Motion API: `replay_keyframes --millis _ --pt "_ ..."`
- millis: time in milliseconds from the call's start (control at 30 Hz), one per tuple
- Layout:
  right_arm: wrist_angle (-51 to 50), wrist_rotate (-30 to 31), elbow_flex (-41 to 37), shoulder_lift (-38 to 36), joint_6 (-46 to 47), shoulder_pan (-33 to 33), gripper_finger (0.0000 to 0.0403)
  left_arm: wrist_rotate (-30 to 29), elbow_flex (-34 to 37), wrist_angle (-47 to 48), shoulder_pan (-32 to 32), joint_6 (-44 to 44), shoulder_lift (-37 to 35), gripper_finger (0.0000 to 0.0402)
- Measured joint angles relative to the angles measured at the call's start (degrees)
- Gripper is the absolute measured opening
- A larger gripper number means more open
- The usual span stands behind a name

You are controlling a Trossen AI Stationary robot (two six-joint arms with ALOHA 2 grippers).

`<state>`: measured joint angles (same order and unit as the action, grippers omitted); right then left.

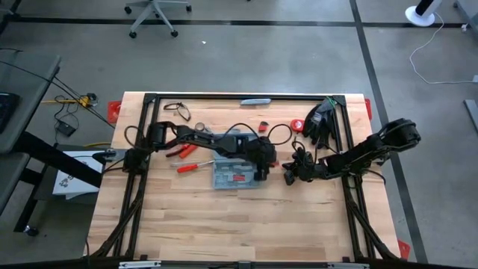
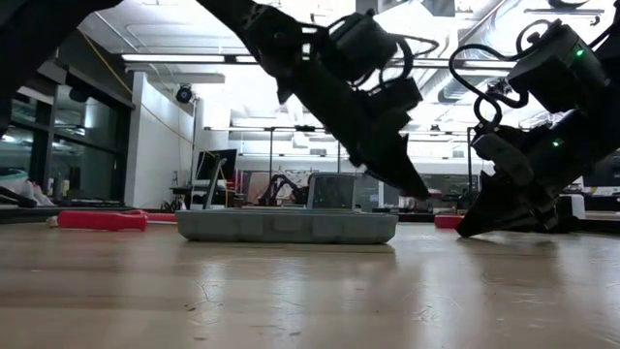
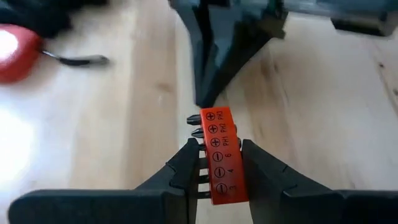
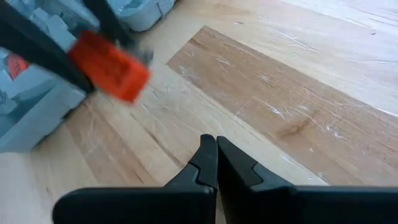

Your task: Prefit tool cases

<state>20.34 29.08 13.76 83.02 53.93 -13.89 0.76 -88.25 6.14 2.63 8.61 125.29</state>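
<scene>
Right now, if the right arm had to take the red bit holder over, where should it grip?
Probably the free end of the red bit holder, pinching its long flat sides from opposite the left end effector, which already clamps the other end.

Bright overhead glare, blurred wrist views

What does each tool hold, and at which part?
The left tool pinches the red bit holder by its long sides, at one end. The right tool holds nothing.
</scene>
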Motion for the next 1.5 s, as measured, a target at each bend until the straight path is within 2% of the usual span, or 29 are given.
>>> replay_keyframes --millis 267,500,733,933,1200,1367,1500 --pt "-0.02 -0.01 0.0 0.0 -0.45 0.0 0.0 -1.76 -0.05 9.14 -0.22 2.44 -6.12 0.0082" --pt "-0.05 -0.16 0.0 -0.02 -1.45 0.0 0.0 -4.8 -0.07 23.48 -1.33 3.8 -12.71 0.0082" --pt "0.0 -0.22 0.0 -0.02 -1.51 0.0 0.0 -5.87 0.82 36.14 -2.49 0.8 -17.77 0.0082" --pt "0.04 -0.42 0.02 -0.02 -1.95 -0.02 0.0 -5.08 1.29 45.17 -5.0 -2.75 -18.31 0.0082" --pt "0.12 -0.46 0.02 -0.02 -2.16 -0.02 0.0 -4.16 3.4 47.16 -8.59 -6.16 -18.4 0.0082" --pt "0.34 -0.6 0.01 -0.02 -2.56 -0.02 0.0 -3.44 12.73 46.87 -10.23 -10.13 -20.33 0.0082" --pt "0.4 -0.55 0.01 -0.01 -3.16 -0.03 0.0 -3.16 20.65 40.07 -10.79 -15.48 -26.42 0.0082"
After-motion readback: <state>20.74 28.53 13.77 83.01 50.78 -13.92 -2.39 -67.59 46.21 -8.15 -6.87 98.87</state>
